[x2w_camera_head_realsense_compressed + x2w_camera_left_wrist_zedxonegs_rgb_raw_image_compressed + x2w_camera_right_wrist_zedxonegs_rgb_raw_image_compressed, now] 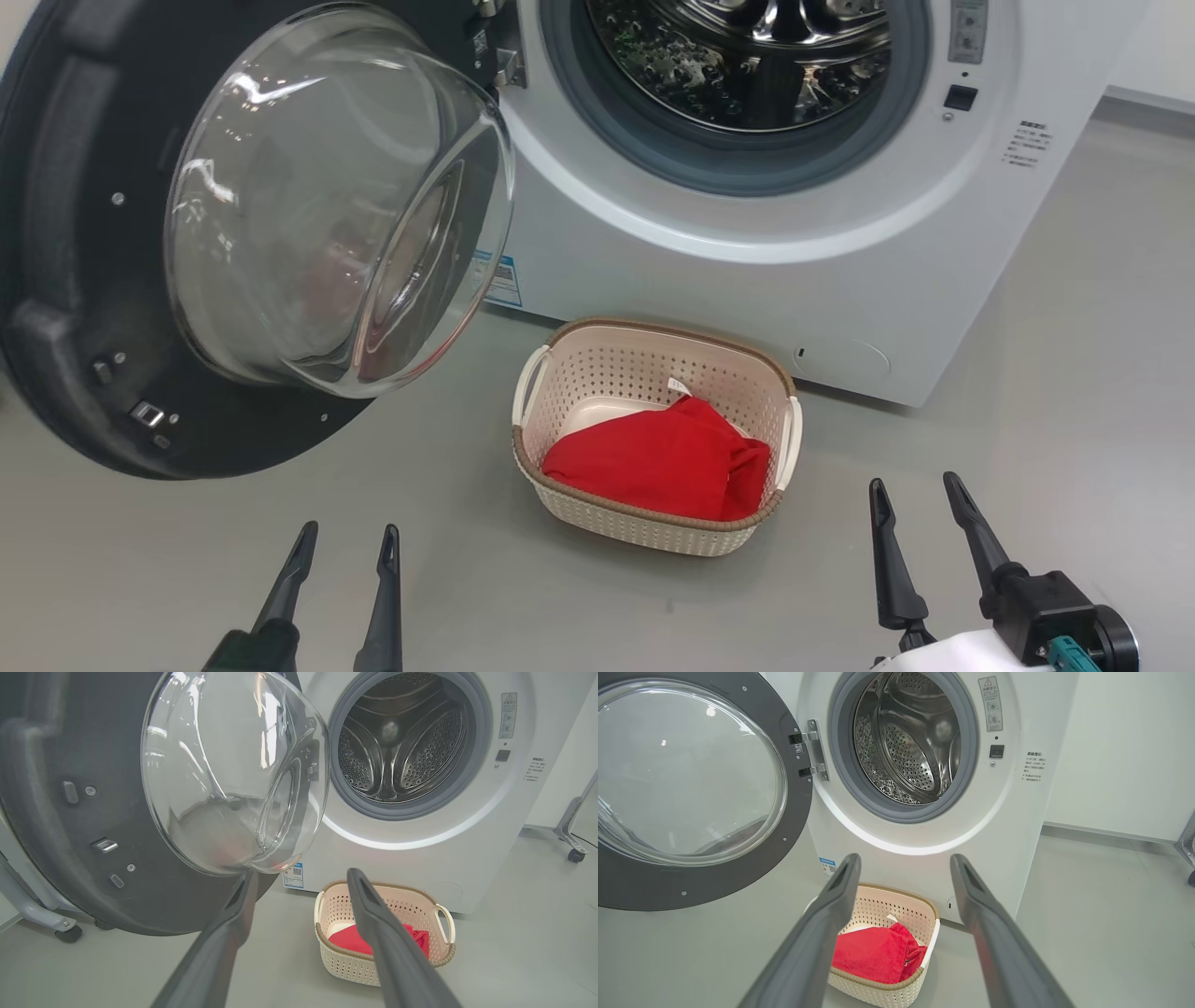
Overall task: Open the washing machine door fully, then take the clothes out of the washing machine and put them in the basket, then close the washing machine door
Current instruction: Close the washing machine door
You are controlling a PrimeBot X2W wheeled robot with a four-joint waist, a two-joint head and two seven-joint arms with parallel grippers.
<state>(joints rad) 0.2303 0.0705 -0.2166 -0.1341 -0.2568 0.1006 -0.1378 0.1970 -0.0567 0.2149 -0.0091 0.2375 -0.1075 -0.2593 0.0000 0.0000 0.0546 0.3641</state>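
Nearest the head camera, the left gripper (349, 534) hangs low at the left with its two dark fingers spread and nothing between them. The right gripper (914, 483) at the lower right is likewise splayed and empty. Both are above bare grey floor (467, 588) and touch nothing. Between them and a little further out sits the basket (653, 329) on the floor, just in front of the washing machine (709, 280), with the red clothes (653, 462) lying folded inside it. Beyond that the drum (915, 742) looks empty in both wrist views, though its near floor is hidden behind the grey gasket, so a small item could perhaps lie out of sight there. That leaves the closing as the likely step in hand. The washing machine door (65, 233) is swung wide to the robot's left, its glass bowl (327, 205) bulging toward the camera. Its hinge (812, 749) lies on the side next to the opening, and its latch (147, 413) is on the far free edge. The door thus lies up and to the left of the left gripper, which is plainly the nearer arm. A push would have to land near that free edge and sweep it rightward toward the opening.
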